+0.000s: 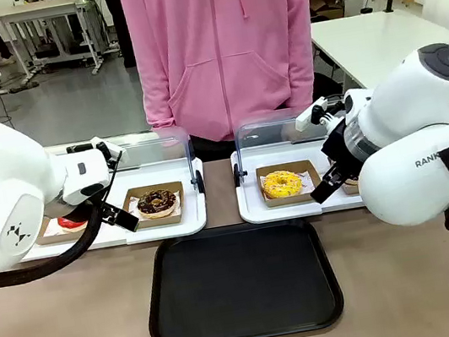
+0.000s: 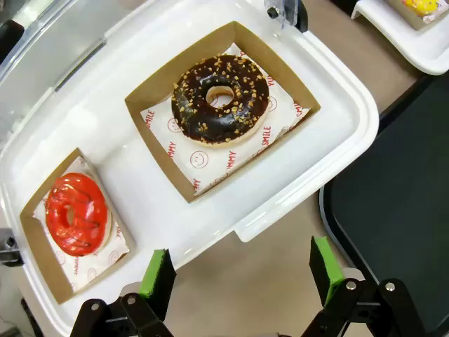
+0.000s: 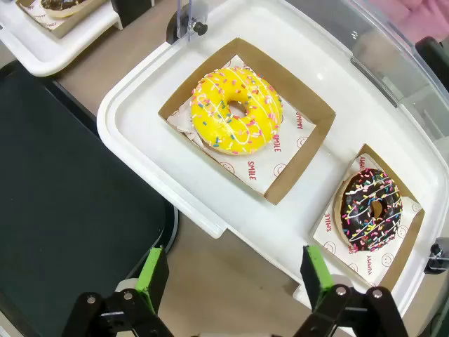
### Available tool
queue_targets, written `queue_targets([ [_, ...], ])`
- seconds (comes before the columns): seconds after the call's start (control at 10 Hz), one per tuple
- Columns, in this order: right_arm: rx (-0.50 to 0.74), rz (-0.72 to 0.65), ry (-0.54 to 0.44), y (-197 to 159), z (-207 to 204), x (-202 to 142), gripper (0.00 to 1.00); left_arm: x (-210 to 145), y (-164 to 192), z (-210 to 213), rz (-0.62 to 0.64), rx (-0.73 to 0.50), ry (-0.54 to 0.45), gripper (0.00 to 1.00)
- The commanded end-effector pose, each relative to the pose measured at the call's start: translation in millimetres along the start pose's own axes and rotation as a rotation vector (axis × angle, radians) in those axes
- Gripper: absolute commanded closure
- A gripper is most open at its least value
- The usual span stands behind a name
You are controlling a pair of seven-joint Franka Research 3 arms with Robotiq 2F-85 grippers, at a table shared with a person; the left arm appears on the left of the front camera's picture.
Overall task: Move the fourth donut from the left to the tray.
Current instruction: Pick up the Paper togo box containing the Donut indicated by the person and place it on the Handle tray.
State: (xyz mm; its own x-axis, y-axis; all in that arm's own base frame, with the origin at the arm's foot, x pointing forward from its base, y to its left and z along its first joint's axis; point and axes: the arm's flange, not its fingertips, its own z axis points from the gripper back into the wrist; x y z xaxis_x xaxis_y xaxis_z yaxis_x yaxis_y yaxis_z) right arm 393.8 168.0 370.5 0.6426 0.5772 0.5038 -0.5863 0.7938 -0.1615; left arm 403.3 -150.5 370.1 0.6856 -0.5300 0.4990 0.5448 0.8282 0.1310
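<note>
Four donuts sit in brown cardboard holders on two white trays at the far side of the tabletop [image 1: 62,331], two to a tray. The left white tray [image 2: 105,119] carries a red-glazed donut [image 2: 76,214] and a chocolate donut with golden crumbs [image 2: 221,98]. The right white tray [image 3: 210,203] carries a yellow donut [image 3: 236,111] with coloured sprinkles and, beside it toward the robot's right, the fourth donut [image 3: 372,208]. That one is dark chocolate with white stripes and coloured sprinkles, and it lies flat in its small square holder [image 3: 403,246] near the tray's outer end. The black tray [image 1: 242,290] lies on the tabletop in front of the gap between the two white trays, nearer the robot, and the fourth donut is well apart from it. The left claw [image 2: 240,270] hangs with its green pads spread wide and nothing between them, above the bare tabletop just beside the near rim of the left white tray. The right claw [image 3: 233,275] is likewise spread apart and holds nothing, over the strip of tabletop between the right white tray's rim and the black tray's edge. Each white tray has a clear domed lid [image 1: 270,131] tipped up at its far side. A person in a pink hooded top [image 1: 223,49] stands just behind the two white trays.
</note>
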Motion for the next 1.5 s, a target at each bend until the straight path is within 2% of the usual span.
queue_targets([
  [0.0,0.0,0.0,0.0,0.0,0.0,0.1,0.0,0.1,0.0,0.2,0.0,0.0,-0.001,0.0],
  [1.0,0.0,0.002,0.0,0.2,0.0,0.1,0.0,0.0,0.0,0.0,0.0,0.0,0.0,0.0],
  [1.1,0.048,0.017,-0.049,-19.2,27.7,13.3,0.0,16.9,16.2,28.1,-0.034,-0.014,-0.056,0.0],
  [1.2,0.066,-0.001,-0.08,-42.5,49.9,19.1,0.0,26.4,36.7,50.4,-0.039,-0.063,-0.063,0.0],
  [1.3,0.059,-0.031,-0.101,-66.4,66.5,19.2,0.0,27.5,62.0,70.2,-0.02,-0.144,-0.021,0.0],
  [1.4,0.092,-0.045,-0.119,-95.4,81.1,14.8,0.0,24.9,89.5,87.4,-0.006,-0.226,-0.039,0.0],
])
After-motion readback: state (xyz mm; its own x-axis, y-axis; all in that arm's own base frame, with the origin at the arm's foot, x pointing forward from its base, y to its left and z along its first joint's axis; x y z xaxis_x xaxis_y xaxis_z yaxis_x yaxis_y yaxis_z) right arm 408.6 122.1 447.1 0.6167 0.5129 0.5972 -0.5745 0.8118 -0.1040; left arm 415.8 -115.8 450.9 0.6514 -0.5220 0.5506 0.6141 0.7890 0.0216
